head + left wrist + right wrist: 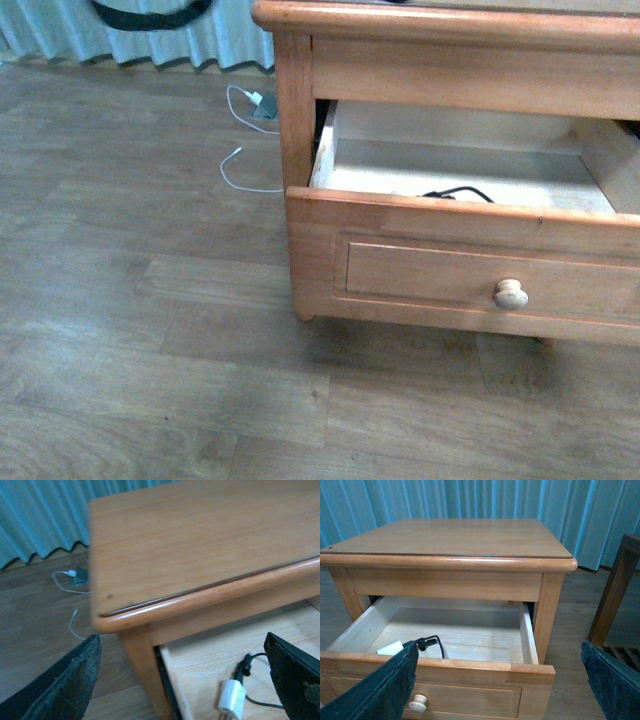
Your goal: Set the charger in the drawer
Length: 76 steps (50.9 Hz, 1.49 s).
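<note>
1. While the drawer (480, 270) stands pulled out, the charger (231, 699) lies on its pale floor near the front wall, its black cable (434, 642) looped alongside.
2. Left claw (182, 640) points toward it, spread wide, holding nothing.
3. Right claw (498, 646) faces the drawer, likewise wide apart and empty.
4. A white-cabled charger (262, 103) lies on the floorboards (120, 330).

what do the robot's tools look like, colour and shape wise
The left tool shows two black fingers, wedge-shaped with a rough, grainy surface. The right tool looks the same, slightly bluish-grey. No cables or markings show, and the front view shows a blurred dark part of an arm at the top left edge.
</note>
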### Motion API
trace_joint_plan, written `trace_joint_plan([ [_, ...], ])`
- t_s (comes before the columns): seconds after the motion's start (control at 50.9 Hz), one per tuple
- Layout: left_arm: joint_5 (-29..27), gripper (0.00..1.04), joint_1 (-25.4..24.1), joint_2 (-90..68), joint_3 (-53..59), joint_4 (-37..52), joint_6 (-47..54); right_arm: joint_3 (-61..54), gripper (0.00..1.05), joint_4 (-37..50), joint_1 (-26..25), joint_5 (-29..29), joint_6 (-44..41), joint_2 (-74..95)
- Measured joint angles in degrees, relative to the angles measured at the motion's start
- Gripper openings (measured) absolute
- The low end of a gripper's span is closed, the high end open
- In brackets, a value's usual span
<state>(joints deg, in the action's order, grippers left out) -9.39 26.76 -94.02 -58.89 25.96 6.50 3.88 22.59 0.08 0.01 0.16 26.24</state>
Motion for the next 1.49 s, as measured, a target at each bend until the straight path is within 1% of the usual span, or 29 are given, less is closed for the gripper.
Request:
trace_joint_plan([
  [0.138, 0.11, 0.99, -3.87, 15.02, 10.4, -2.73, -1.42, 0.0, 0.97, -0.02, 0.0, 0.0, 0.0, 0.0],
  [0.256, 0.57, 0.99, -7.37, 31.19, 19.63, -8.5, -3.15, 0.0, 0.97, -0.02, 0.0, 0.0, 0.02, 0.0],
  [0.334, 0.48, 0.99, -9.81, 42.66, 25.16, -14.08, -4.96, 0.0, 0.97, 0.0, 0.0, 0.0, 0.0, 0.0],
  [0.373, 0.02, 0.99, -11.89, 51.12, 28.92, -19.04, -6.84, 0.0, 0.97, -0.02, 0.0, 0.0, 0.0, 0.0],
  [0.472, -1.62, 0.99, -15.41, 65.99, 35.71, -28.96, -11.1, 0.0, 0.97, 0.0, 0.0, 0.0, 0.02, 0.0],
  [0.511, -3.15, 0.99, -16.31, 70.9, 37.94, -32.2, -13.03, 0.0, 0.97, 0.0, 0.0, 0.0, 0.02, 0.0],
  [0.59, -4.61, 0.99, -16.96, 75.6, 40.13, -34.12, -15.02, 0.0, 0.97, -0.02, 0.0, 0.0, 0.0, 0.0],
  [0.727, -4.07, 0.98, -17.05, 76.24, 40.24, -34.03, -15.98, 0.0, 0.97, 0.0, 0.0, 0.07, 0.02, 0.0],
  [0.786, 3.82, 0.87, -20.63, 80.11, 42.99, -30.67, -12.66, 0.0, 0.97, -0.02, 0.0, 0.0, 0.02, 0.0],
  [0.826, 7.58, 0.8, -23.61, 82.49, 44.65, -30.01, -10.75, 0.0, 0.97, -0.02, 0.0, 0.02, 0.02, 0.0],
  [0.845, 8.33, 0.76, -24.57, 83.49, 45.22, -29.79, -10.12, 0.0, 0.97, 0.0, 0.0, 0.02, 0.02, 0.0],
  [0.924, 8.52, 0.62, -26.4, 85.05, 46.73, -28.85, -8.63, 0.0, 0.97, -0.02, 0.0, 0.02, 0.02, 0.0],
  [0.963, 8.94, 0.55, -26.45, 85.55, 47.76, -28.63, -8.13, 0.0, 0.97, -0.02, 0.0, 0.02, 0.02, 0.0],
  [1.002, 9.38, 0.44, -26.47, 86.23, 49.18, -28.39, -7.67, 0.0, 0.97, -0.02, 0.0, 0.0, 0.02, 0.0],
  [1.042, 9.35, 0.37, -26.49, 86.62, 49.92, -28.17, -7.56, 0.0, 0.97, 0.0, 0.0, 0.04, 0.02, 0.0],
  [1.061, 9.35, 0.35, -26.51, 86.73, 50.1, -28.13, -7.5, 0.0, 0.97, -0.02, 0.0, 0.07, 0.02, 0.0],
  [1.081, 9.35, 0.3, -26.53, 87.08, 50.51, -28.02, -7.39, 0.0, 0.97, 0.0, 0.0, 0.04, 0.02, 0.0],
  [1.219, 9.29, 0.05, -26.6, 88.43, 52.22, -27.39, -7.1, 0.0, 0.97, -0.02, 0.0, 0.04, 0.02, 0.0],
  [1.494, 9.31, 0.04, -26.6, 90.25, 54.66, -26.77, -6.95, 0.0, 0.97, -0.02, 0.0, 0.04, 0.02, 0.0],
])
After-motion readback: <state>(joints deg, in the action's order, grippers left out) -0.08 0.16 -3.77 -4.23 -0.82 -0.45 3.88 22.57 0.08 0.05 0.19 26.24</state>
